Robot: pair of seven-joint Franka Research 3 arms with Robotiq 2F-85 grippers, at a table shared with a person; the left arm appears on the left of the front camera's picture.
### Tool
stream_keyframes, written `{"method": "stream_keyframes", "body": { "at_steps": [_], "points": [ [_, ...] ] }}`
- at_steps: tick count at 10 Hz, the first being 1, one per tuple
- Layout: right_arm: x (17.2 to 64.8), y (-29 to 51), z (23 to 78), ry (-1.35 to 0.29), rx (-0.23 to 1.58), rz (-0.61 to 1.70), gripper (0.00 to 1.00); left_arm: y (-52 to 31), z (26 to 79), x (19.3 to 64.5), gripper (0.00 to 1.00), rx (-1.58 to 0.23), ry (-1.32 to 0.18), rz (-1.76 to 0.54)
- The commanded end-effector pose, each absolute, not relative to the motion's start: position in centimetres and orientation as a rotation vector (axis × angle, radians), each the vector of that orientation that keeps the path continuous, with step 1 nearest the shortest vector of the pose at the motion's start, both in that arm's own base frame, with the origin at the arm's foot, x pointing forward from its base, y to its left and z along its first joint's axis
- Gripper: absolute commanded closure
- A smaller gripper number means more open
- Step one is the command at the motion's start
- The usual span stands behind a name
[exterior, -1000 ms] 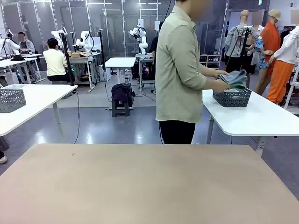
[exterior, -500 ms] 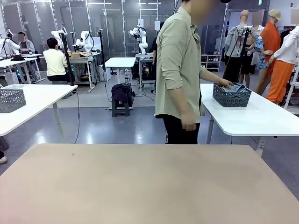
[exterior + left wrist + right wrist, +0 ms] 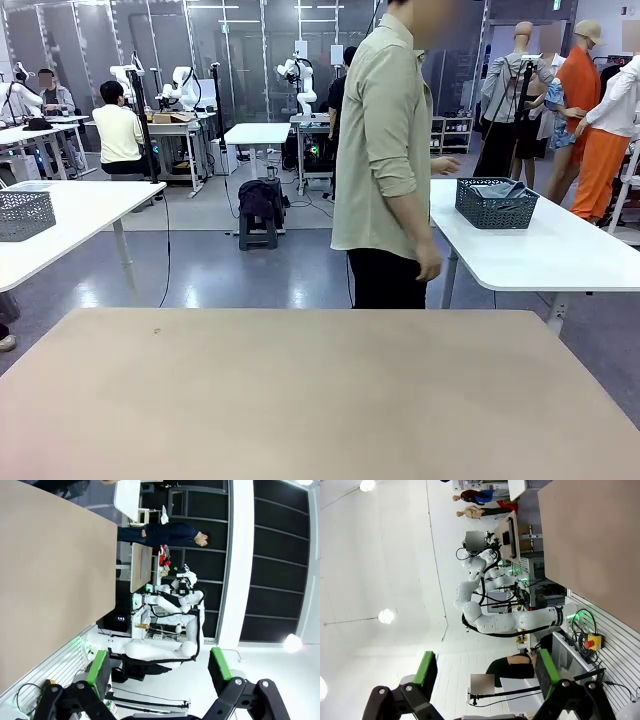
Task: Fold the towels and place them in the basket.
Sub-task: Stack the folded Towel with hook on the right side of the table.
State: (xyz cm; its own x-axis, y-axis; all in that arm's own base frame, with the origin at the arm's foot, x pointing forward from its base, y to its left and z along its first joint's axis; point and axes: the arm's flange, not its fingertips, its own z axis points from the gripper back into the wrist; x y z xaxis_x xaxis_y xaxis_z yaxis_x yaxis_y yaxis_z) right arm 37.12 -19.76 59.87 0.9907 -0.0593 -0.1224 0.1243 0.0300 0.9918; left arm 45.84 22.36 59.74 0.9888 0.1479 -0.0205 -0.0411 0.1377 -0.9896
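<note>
The basket (image 3: 497, 203) with the towels (image 3: 500, 188) lying in it sits on a white table beside the person (image 3: 385, 160), far across from me and off toward my right side, well apart from my own worktop (image 3: 320, 395), which is bare in front of me. My left tool (image 3: 159, 666) has its green pads spread wide with nothing between them, and my right tool (image 3: 483, 666) is the same, open and holding nothing. Both point away from the worktop into the room. Judging by the side it lies on, my right arm is the nearer one, though the basket looks beyond either reach until the person brings it over.
</note>
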Motion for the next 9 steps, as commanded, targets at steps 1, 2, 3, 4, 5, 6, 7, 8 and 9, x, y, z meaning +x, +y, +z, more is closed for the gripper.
{"method": "stream_keyframes", "body": {
  "at_steps": [1,2,3,4,5,6,7,8,9],
  "points": [
    [36.61,-20.64,60.01,0.036,1.569,-0.096,0.00,23.00,60.48,46.35,0.00,-1.489,-0.009,0.118],
    [36.58,-20.46,60.02,0.042,1.559,-0.093,0.00,22.94,60.33,46.35,0.00,-1.506,0.015,0.099],
    [37.14,-19.75,59.88,0.049,1.538,-0.137,0.00,22.31,59.56,45.89,0.00,-1.446,-0.062,0.125],
    [37.14,-19.75,59.88,0.049,1.538,-0.137,0.00,22.31,59.56,45.89,0.00,-1.446,-0.062,0.125],
    [37.14,-19.75,59.88,0.049,1.538,-0.137,0.00,22.31,59.56,45.89,0.00,-1.446,-0.062,0.125],
    [37.14,-19.75,59.88,0.049,1.538,-0.137,0.00,22.31,59.56,45.89,0.00,-1.446,-0.062,0.125],
    [37.14,-19.75,59.88,0.049,1.538,-0.137,0.00,22.31,59.56,45.89,0.00,-1.446,-0.062,0.125],
    [37.14,-19.75,59.88,0.049,1.538,-0.137,0.00,22.31,59.56,45.89,0.00,-1.446,-0.062,0.125],
    [37.14,-19.75,59.88,0.049,1.538,-0.137,0.00,22.31,59.56,45.89,0.00,-1.446,-0.062,0.125]
  ]
}}
